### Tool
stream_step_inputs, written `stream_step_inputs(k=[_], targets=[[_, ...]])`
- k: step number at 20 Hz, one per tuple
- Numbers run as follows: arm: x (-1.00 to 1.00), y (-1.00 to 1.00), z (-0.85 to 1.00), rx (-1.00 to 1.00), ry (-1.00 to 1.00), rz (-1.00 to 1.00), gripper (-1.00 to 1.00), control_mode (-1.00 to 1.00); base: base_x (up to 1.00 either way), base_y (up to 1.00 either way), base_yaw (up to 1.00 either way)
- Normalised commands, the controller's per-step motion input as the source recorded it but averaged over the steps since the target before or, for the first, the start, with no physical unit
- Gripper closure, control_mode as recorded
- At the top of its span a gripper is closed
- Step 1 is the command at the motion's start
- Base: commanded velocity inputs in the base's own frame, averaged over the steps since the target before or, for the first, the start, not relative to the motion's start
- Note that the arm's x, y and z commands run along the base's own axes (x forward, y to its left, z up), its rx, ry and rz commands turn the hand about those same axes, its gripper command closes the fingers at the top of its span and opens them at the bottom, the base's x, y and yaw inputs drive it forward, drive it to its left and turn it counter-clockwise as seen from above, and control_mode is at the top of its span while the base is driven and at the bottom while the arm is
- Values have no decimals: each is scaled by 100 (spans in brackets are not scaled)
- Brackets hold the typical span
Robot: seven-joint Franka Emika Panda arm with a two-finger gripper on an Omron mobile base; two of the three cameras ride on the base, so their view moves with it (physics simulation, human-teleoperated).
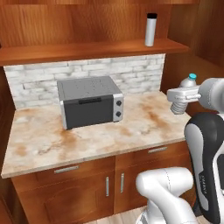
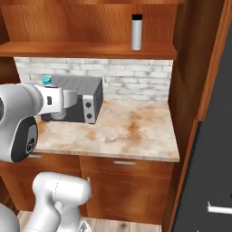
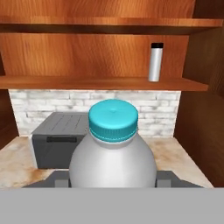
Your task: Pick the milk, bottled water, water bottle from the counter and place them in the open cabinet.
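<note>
High in the frame, the cabinet shelf (image 1: 87, 51) already has the silver bottle (image 1: 150, 29). The fingers (image 3: 113, 177) hold the teal-capped bottle (image 3: 113, 153) tight. Milk is left.

Silver water bottle (image 1: 150, 29) upright on cabinet shelf (image 1: 87, 51)

A glossy white robot arm (image 1: 168, 192) of rounded, tube-like segments, joined by bulbous elbows. One upright link (image 1: 209, 148) carries a dark charcoal oval panel edged in white, with small pale lettering too fine to read. The grey-white hand (image 1: 186, 94) is boxy and flat-sided, with the ribbed lower end of the held bottle beneath it. No cables or screws can be made out.
</note>
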Motion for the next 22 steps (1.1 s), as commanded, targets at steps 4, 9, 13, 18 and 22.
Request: stream_step_inputs(k=[4, 9, 13, 18, 22], targets=[[0, 0, 0, 0, 0, 0, 100, 100, 34, 41, -16], [0, 0, 0, 0, 0, 0, 100, 100, 32, 45, -15], [0, 0, 0, 0, 0, 0, 100, 100, 36, 38, -14], [0, 0, 0, 0, 0, 0, 100, 100, 35, 32, -14], [0, 0, 0, 0, 0, 0, 100, 100, 38, 33, -15]])
